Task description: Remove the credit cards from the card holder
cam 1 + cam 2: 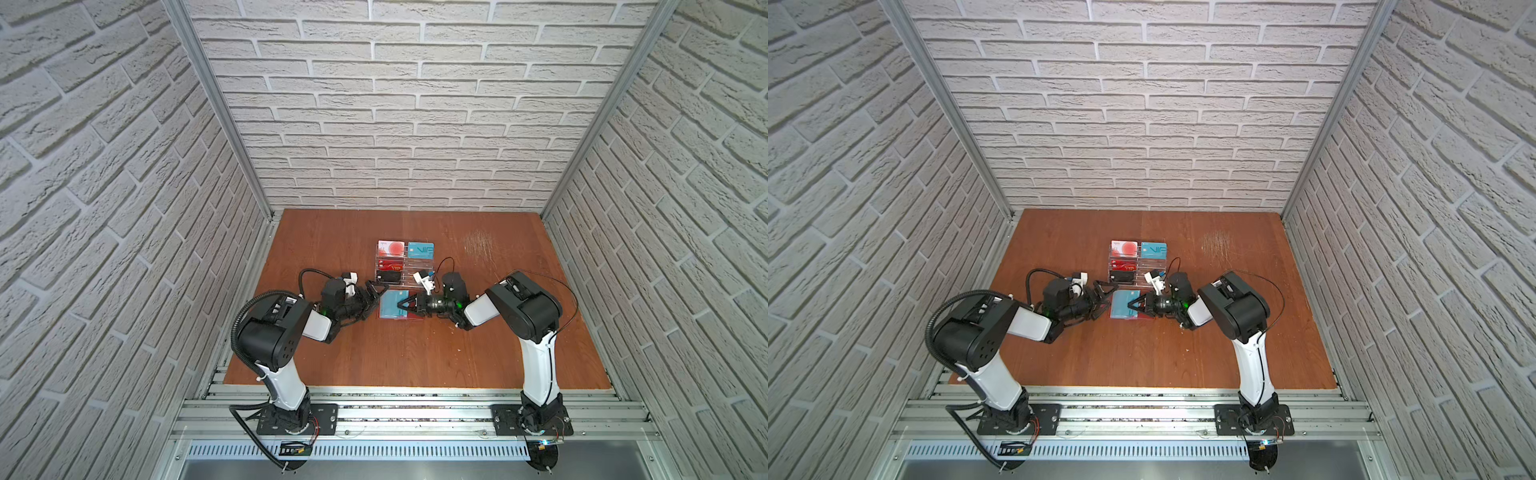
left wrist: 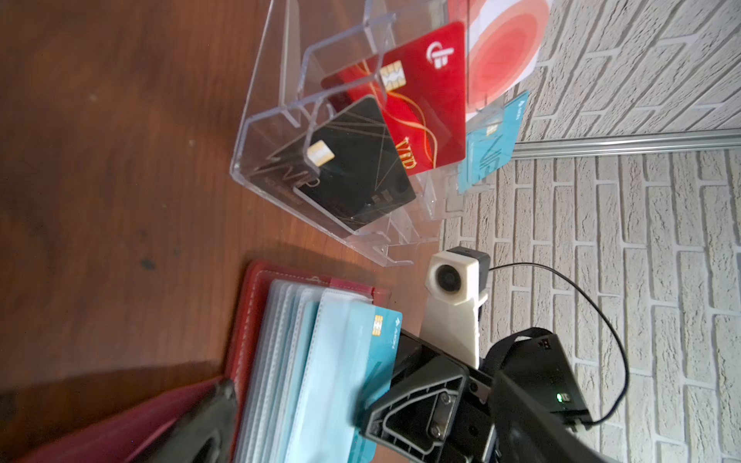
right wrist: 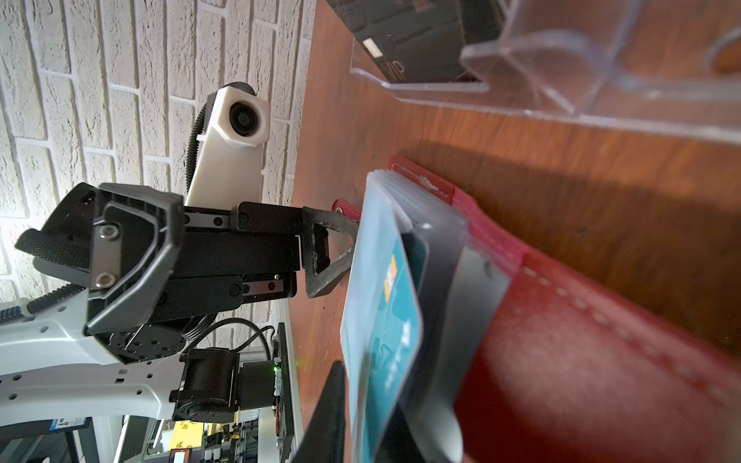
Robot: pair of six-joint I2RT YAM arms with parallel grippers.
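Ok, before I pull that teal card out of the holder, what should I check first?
1. Card holder lying open: ok.
2. Teal card partly out of its clear sleeve: ok.
3. Right gripper at the card's exposed end: ok.
4. Its jaws clamped firmly on the card: cannot tell.
5. Left gripper steadying the holder: cannot tell; its jaws stand wide open at the holder's edge.
6. Acrylic stand apart from the holder: ok, bare wood shows between them.
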